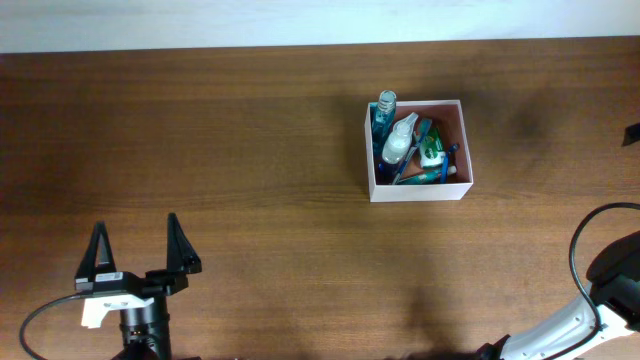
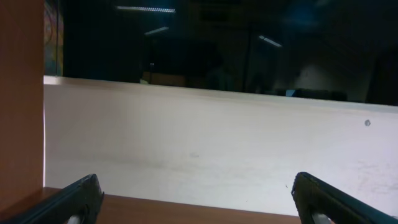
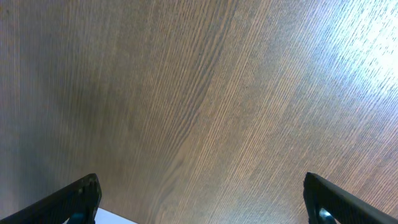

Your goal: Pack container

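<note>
The container (image 1: 456, 112) is a square white-walled box with a pinkish-brown inside, at the table's back right. It holds several toiletries: a blue bottle (image 1: 383, 108), a white bottle (image 1: 399, 140), a green packet (image 1: 432, 154) and blue tubes. My left gripper (image 1: 139, 252) is open and empty at the front left, far from the container; its fingertips frame the left wrist view (image 2: 196, 196). My right gripper's fingers are spread wide and empty over bare wood in the right wrist view (image 3: 199, 199). In the overhead view only the right arm's links and cable (image 1: 590, 300) show at the front right.
The brown wooden table (image 1: 250, 150) fills the overhead view, with a pale wall along its far edge (image 1: 300, 20). The left wrist view faces that pale wall (image 2: 217, 149) and a dark window above it.
</note>
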`<state>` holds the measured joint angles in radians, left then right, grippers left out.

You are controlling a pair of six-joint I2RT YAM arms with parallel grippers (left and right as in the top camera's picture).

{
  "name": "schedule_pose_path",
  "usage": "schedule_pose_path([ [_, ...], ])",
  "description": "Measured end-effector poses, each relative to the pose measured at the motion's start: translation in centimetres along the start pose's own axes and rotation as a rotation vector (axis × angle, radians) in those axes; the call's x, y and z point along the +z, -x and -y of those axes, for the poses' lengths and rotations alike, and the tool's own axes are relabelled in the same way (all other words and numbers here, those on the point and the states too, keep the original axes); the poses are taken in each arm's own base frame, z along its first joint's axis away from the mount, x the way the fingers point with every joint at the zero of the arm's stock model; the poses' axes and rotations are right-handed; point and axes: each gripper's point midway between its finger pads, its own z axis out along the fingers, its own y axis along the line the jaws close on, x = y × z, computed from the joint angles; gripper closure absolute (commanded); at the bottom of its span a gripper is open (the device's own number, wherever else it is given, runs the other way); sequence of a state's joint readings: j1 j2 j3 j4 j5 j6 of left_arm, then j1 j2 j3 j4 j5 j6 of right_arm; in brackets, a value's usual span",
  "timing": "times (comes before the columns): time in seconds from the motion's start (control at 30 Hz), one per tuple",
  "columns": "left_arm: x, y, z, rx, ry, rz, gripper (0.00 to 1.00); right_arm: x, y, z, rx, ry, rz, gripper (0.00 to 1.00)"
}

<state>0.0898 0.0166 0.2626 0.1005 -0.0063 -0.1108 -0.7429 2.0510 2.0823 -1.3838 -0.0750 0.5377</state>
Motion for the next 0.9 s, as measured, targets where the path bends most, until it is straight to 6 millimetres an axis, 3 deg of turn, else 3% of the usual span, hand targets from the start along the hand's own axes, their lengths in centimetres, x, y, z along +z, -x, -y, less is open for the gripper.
schedule_pose_path([
  [0.37, 0.1, -3.3, -0.4, 0.022, -0.008, 0.083, 0.01, 0.0, 0.0, 0.0, 0.0, 0.0, 0.0, 0.01],
  [0.47, 0.0, -4.9, -0.5, 0.025, -0.005, 0.055, 0.01, 0.0, 0.0, 0.0, -0.001, 0.0, 0.0, 0.01],
  [0.63, 0.1, -5.6, -0.6, 0.033, -0.003, 0.031, 0.01, 0.0, 0.0, 0.0, 0.0, 0.0, 0.0, 0.01],
  [0.9, -0.2, -9.5, -1.6, 0.044, 0.04, -0.131, 0.01, 0.0, 0.0, 0.0, 0.0, 0.0, 0.0, 0.01],
])
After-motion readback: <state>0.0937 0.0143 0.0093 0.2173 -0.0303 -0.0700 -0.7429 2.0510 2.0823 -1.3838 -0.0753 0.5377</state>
